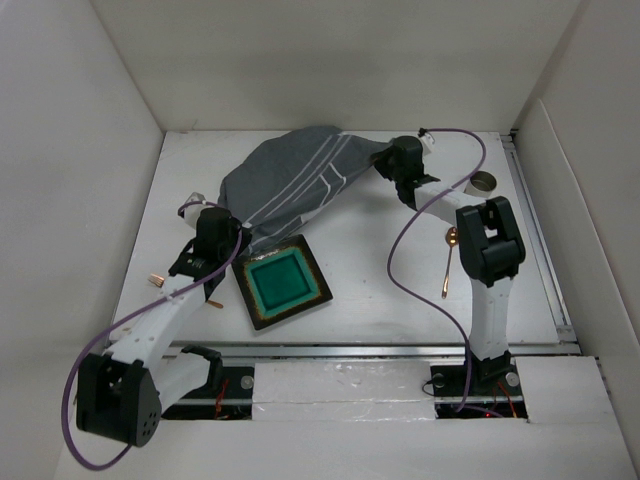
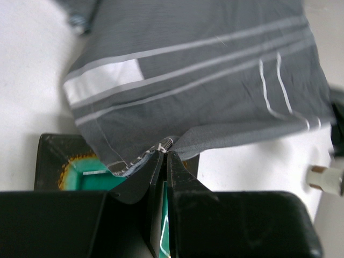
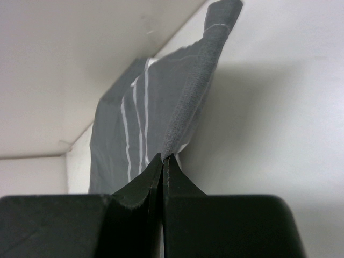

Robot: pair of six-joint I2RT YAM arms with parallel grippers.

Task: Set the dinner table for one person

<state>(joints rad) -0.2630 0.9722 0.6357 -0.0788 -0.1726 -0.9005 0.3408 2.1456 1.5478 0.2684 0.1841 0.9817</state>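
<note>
A grey cloth mat with white stripes hangs bunched above the back of the white dinner table, stretched between both arms. My left gripper is shut on the mat's near hem, just above a square dark plate with a teal centre. That plate shows under the hem in the left wrist view. At the back right, my right gripper is shut on a rolled corner of the mat. In the top view the left gripper and the right gripper hold opposite ends.
A copper spoon lies right of centre, beside the right arm. A round cup stands at the back right. A copper fork lies under the left arm. A metal rail runs along the near edge. White walls enclose the table.
</note>
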